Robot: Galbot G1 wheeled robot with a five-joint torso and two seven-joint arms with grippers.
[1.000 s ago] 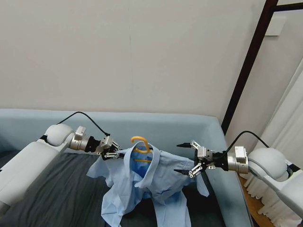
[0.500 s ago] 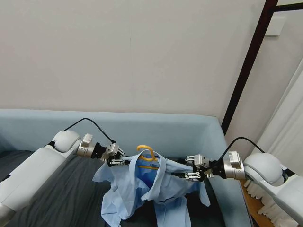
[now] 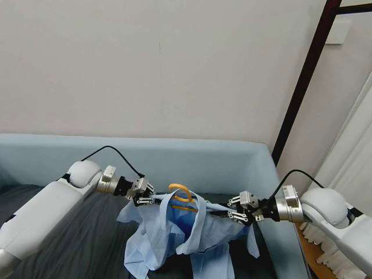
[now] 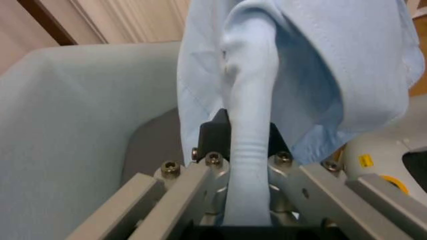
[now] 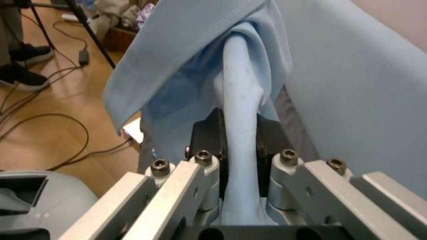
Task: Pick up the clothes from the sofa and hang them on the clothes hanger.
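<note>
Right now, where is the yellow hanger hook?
Head view, centre: the yellow hanger hook sticks out of the blue shirt, between the left gripper and the right gripper, above the sofa.

A shirt hangs above the sofa seat, stretched between two grippers. The left gripper pinches its left shoulder, and the right gripper pinches its right shoulder. A hanger sits inside the collar, midway between the grippers, with its hook rising above the fabric. The sofa backrest runs behind them, with a wall behind that. A pole stands beyond the sofa's right end.
</note>
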